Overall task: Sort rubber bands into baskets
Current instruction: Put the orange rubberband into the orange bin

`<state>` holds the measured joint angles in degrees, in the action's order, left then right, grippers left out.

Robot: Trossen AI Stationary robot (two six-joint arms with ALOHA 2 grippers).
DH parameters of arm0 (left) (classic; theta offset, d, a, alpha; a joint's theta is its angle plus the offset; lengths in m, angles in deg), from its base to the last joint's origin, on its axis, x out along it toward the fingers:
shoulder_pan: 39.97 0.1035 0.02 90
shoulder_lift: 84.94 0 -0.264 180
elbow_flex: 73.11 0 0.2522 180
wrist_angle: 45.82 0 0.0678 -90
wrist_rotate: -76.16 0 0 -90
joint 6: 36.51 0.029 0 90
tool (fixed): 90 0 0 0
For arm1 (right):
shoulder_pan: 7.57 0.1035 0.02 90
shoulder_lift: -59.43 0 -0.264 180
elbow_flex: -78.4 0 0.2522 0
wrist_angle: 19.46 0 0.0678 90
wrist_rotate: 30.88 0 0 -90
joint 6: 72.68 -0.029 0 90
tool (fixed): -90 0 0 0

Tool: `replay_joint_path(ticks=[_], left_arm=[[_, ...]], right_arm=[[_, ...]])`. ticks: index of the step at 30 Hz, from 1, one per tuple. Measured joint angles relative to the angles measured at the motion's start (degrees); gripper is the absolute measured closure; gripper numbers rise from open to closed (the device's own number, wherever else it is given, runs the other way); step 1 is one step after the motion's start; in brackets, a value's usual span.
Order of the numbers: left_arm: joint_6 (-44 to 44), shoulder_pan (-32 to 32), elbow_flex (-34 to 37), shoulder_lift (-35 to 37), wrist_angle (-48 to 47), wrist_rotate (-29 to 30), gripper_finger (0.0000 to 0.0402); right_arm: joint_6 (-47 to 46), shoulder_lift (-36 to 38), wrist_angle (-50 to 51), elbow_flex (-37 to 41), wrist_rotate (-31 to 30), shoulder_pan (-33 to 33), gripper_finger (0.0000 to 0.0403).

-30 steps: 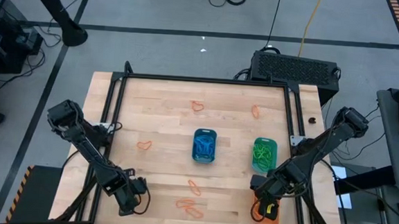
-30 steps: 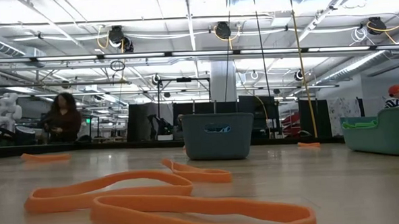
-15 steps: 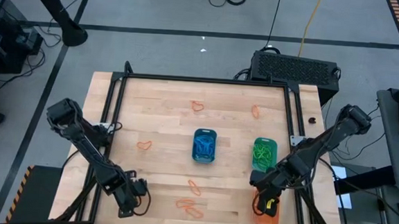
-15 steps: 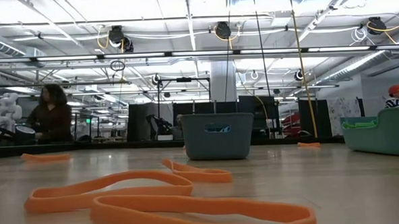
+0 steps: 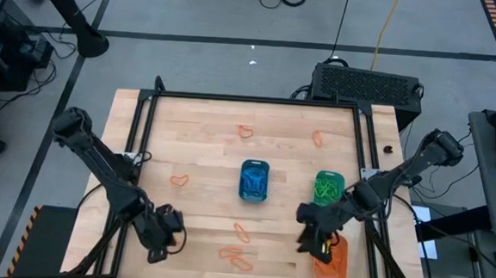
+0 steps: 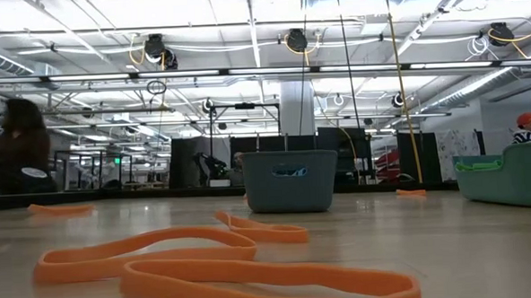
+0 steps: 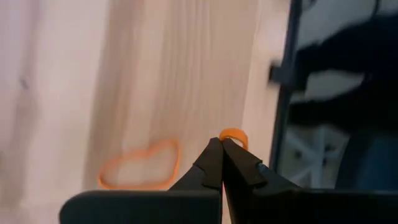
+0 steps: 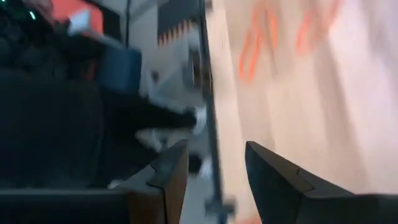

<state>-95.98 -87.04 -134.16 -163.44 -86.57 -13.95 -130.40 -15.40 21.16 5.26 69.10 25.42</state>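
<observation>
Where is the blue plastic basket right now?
In the high view the blue plastic basket sits near the middle of the wooden table, just left of the teal-green plastic basket, with blue rubber bands inside it.

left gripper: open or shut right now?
Shut. In the left wrist view the left gripper has its fingers pressed together at the tips, with a small orange rubber band loop showing just past them.
</observation>
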Motion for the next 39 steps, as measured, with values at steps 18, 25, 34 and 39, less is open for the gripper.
replay_joint_path(ticks=[18,25,34,39], left_arm=[[18.5,22.6,0.0,5.8,44.4,18.9,0.0398],[19.8,28.9,-0.2,5.8,49.7,18.1,0.0398],[20.2,30.2,-4.1,1.5,48.6,15.2,0.0398],[20.9,30.9,-4.3,0.4,48.6,15.2,0.0398]], right_arm=[[27.4,-1.4,-22.6,0.0,-19.2,-13.3,0.0252],[33.2,-5.8,-30.2,0.0,-17.0,-17.3,0.0226],[35.8,-6.7,-37.3,0.0,-15.6,-20.1,0.0129],[35.4,-6.7,-37.5,0.0,-12.8,-20.3,0.0096]])
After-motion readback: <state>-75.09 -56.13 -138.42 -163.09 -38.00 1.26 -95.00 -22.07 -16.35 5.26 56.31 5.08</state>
